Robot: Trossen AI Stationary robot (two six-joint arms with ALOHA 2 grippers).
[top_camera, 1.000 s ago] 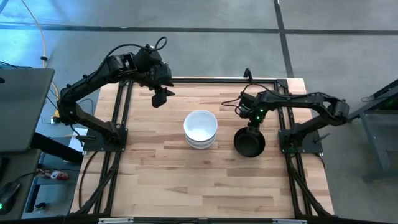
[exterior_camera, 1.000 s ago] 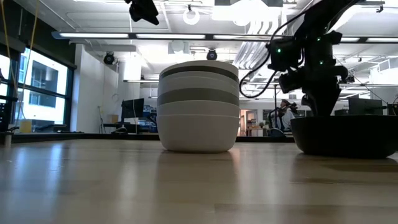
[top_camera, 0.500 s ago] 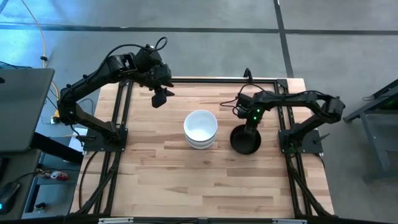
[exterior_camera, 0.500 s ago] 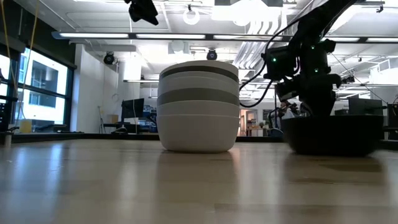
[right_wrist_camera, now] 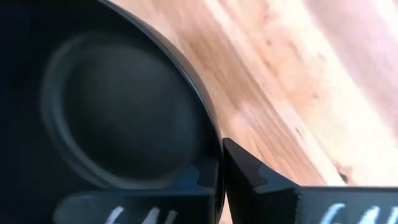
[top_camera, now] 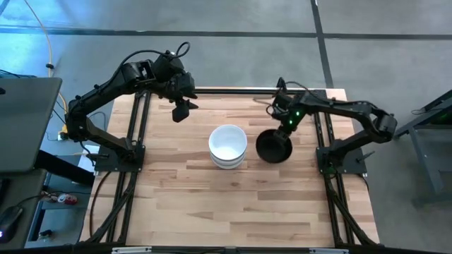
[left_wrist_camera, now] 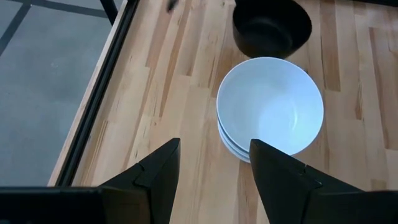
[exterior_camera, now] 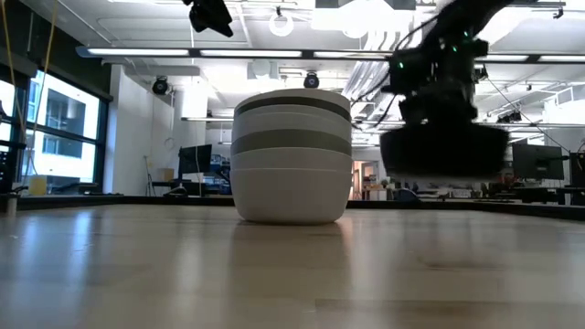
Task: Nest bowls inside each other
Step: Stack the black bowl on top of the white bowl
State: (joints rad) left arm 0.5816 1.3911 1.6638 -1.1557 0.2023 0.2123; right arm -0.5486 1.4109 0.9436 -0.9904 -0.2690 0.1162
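Observation:
A stack of nested white and grey bowls stands on its bottom bowl's base at the table's middle, with a white bowl on top. Just right of it a black bowl hangs above the wood, with my right gripper shut on it. My left gripper waits open, high over the far left of the table, looking down on the stack. My right gripper pinches the black bowl's rim on the bowl's far right side, one finger inside the bowl and one outside. The fingers come steeply from above. The bowl hangs below them, about level, clear of the table.
Black frame rails run along the table's left, right and far edges. Bare wood lies in front of the stack toward the near edge.
My right gripper has risen and gone toward the stack and the far edge, rolling a little. The black bowl, which stood on the table, first slid a little toward the stack and now hangs lifted clear of the wood.

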